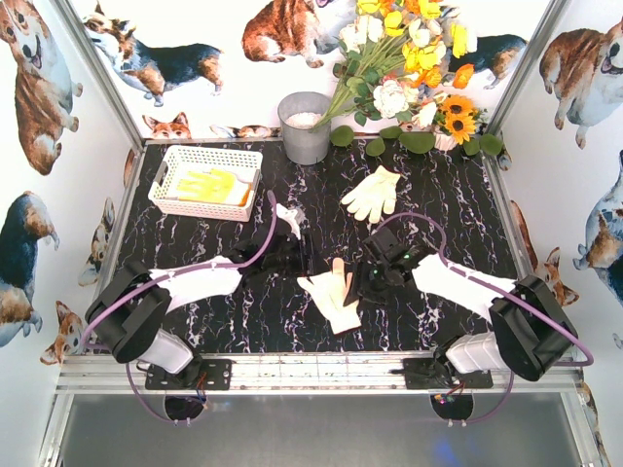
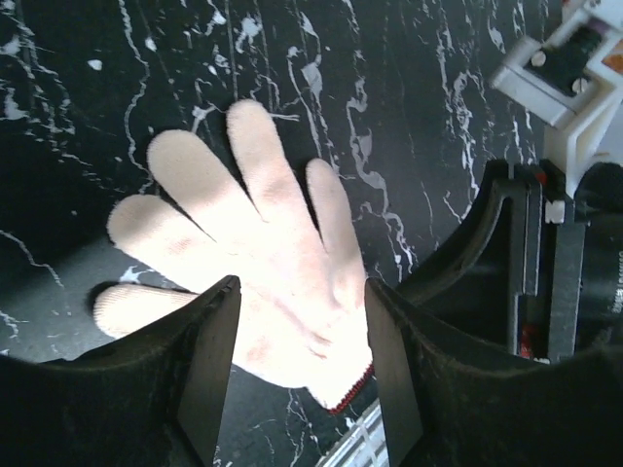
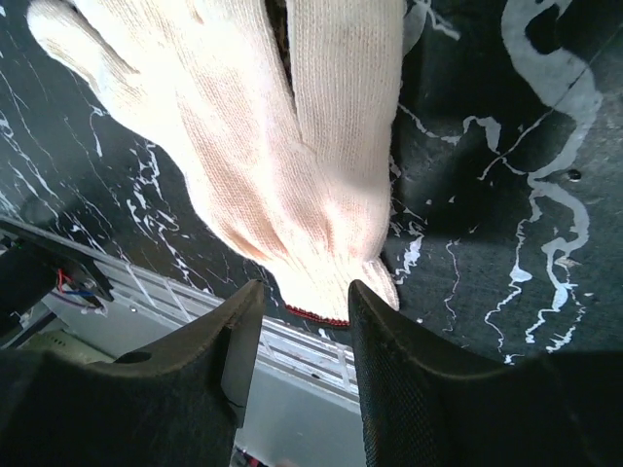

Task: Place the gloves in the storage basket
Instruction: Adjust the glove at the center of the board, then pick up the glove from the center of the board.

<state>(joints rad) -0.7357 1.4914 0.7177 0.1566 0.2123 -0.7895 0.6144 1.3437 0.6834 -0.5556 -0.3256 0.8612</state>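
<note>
Both the left end effector (image 2: 302, 292) and the right end effector (image 3: 305, 292), fingers spread apart, crowd one cream glove (image 1: 329, 300) at the desk (image 1: 458, 233) centre, well apart from the storage basket (image 1: 206, 151) at ten o'clock, so both pinching it risks a collision or tug-of-war.

A black tabletop (image 1: 467, 224) veined in white is spreading between three white walls (image 1: 555, 185), where printed corgis (image 1: 39, 88) are running and sitting (one is peeking over the back edge). Silver posts (image 1: 102, 73) are framing the back corners. A grey bucket (image 1: 305, 131) is standing at the rear beside a leaning bouquet (image 1: 409, 58). Bright, even light is falling, and an aluminium rail (image 1: 321, 372) is edging the near side.
</note>
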